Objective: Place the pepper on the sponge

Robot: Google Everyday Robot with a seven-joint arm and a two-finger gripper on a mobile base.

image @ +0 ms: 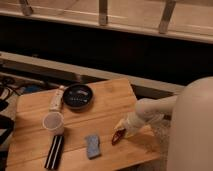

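Observation:
A small dark red pepper (117,136) lies on the wooden table (107,107) near its right front part. My gripper (121,129) is right over the pepper's upper end, touching or nearly touching it, at the end of the pale arm reaching in from the right. The blue-grey sponge (92,145) lies flat about a hand's width left of the pepper, close to the table's front edge.
A round grey cup (53,121) stands left of the sponge, with a black-and-white striped bar (54,151) in front of it. A black round dish (78,95) and a pale bottle-like item (57,98) lie further back. The robot's white body (192,130) fills the right side.

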